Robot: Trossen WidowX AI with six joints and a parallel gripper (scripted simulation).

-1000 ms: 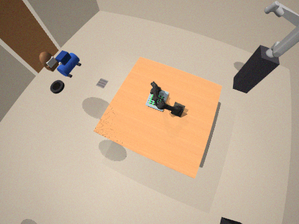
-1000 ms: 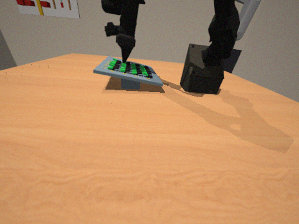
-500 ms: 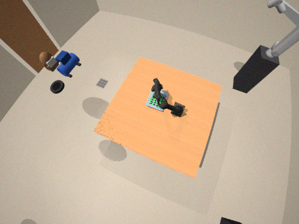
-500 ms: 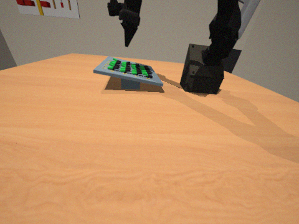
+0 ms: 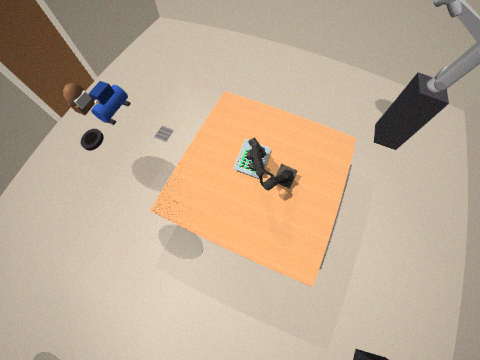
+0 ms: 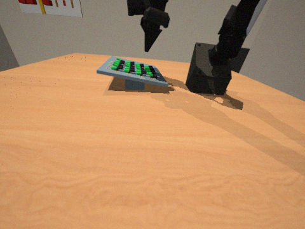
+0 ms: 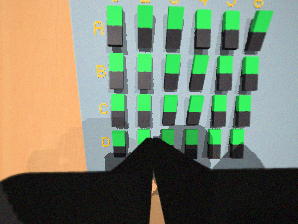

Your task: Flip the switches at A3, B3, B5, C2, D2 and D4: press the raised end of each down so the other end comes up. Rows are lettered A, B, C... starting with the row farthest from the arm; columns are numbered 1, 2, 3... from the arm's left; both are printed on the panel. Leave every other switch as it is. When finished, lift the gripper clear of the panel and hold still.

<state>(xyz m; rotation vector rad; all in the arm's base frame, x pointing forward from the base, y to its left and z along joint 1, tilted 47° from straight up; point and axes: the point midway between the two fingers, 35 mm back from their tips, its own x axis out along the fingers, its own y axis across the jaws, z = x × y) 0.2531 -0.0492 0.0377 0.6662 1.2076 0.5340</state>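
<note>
The blue-grey switch panel (image 5: pixel 248 143) (image 6: pixel 163 81) (image 7: pixel 87 60) is tilted on a stand. Its rocker switches, with green far halves and dark near halves, stand in rows A to D and columns 1 to 6. In the wrist view, switch A3 (image 7: pixel 174 27), switch B3 (image 7: pixel 171 71), switch B5 (image 7: pixel 224 72), switch C2 (image 7: pixel 144 110) and switch D4 (image 7: pixel 191 142) show. Switch D2 (image 7: pixel 143 134) is partly hidden by the fingers. Which ends are raised is hard to tell. My gripper (image 6: pixel 147 50) (image 7: pixel 152 144) is shut and empty, raised well above the panel.
The panel sits on the wooden table (image 5: pixel 210 165) (image 6: pixel 127 143). The arm's black base (image 5: pixel 286 176) (image 6: pixel 208 73) stands beside the panel's near, lower side. The arm's shadow falls across row D and the table.
</note>
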